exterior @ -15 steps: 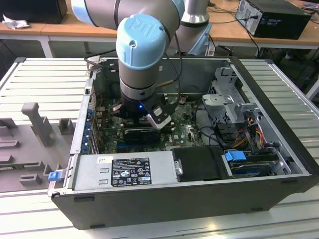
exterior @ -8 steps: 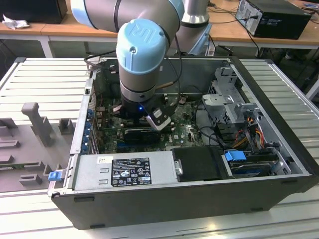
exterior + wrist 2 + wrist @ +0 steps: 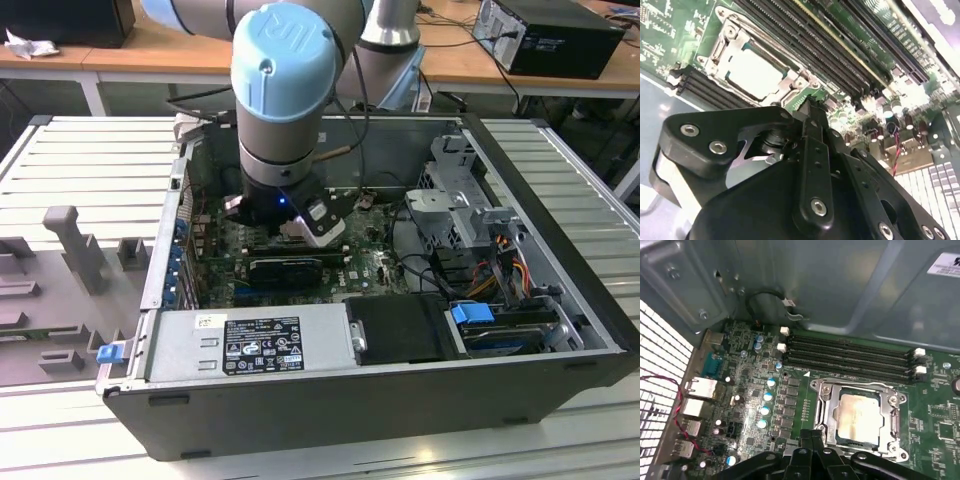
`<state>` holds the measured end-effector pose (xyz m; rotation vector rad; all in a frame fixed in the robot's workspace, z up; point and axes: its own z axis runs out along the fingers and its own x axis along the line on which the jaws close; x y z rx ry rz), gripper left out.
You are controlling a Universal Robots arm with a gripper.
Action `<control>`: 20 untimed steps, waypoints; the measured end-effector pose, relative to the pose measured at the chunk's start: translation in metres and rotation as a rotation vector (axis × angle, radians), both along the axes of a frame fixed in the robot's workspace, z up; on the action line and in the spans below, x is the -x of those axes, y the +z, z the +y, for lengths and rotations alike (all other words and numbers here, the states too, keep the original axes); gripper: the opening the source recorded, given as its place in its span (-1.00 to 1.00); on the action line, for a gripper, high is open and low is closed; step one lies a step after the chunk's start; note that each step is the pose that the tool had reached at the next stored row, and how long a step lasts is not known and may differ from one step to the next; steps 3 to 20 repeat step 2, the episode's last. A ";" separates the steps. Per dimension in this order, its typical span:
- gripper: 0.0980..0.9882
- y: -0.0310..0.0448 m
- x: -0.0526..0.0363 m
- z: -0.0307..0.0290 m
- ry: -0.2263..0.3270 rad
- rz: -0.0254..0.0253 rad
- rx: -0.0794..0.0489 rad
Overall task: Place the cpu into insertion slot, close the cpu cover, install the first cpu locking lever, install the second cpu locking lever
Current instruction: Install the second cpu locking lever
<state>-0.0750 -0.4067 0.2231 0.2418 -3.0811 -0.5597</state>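
CPU (image 3: 858,417) seated in socket, cpu cover (image 3: 860,387) closed around it.
Gripper (image 3: 812,112) fingers together, empty, just beside the socket.

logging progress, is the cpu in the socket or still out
In. The cpu lies flat inside the cpu cover frame on the motherboard, apart from the gripper.

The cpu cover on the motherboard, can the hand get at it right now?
Probably yes. The hand hangs just beside the cpu cover, which lies flat around the seated cpu, with nothing between them.
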 end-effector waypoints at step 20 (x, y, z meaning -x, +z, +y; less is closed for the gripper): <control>-0.98 0.0045 0.0000 0.0000 0.000 0.0001 0.001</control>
